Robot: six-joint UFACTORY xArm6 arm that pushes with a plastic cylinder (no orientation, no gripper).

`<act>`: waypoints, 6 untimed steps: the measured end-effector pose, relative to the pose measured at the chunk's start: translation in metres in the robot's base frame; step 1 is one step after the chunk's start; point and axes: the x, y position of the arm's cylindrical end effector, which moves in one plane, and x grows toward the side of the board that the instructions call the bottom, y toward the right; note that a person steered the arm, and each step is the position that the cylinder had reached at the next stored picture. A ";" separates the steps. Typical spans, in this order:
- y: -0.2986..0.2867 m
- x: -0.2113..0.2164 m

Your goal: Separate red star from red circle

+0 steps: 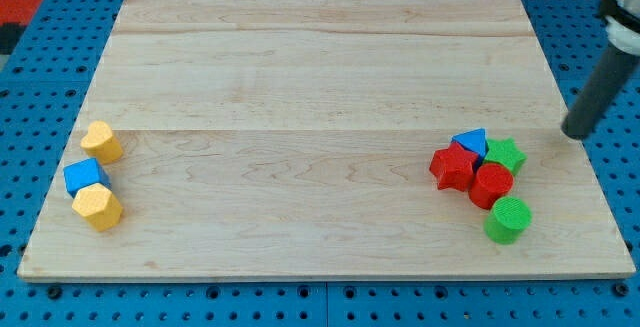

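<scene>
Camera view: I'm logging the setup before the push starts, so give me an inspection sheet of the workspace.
Surface: wooden board, flat.
Job's things: red star touching red circle, at the view's right.
Clutter: blue triangle, green star, green circle there; yellow block, blue block, yellow block at the view's left.
Gripper: none; my tip is right of the cluster, apart.
Cables: nothing seen.
Surroundings: blue pegboard.
</scene>
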 end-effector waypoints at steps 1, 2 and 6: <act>-0.012 0.041; -0.044 0.064; -0.176 0.053</act>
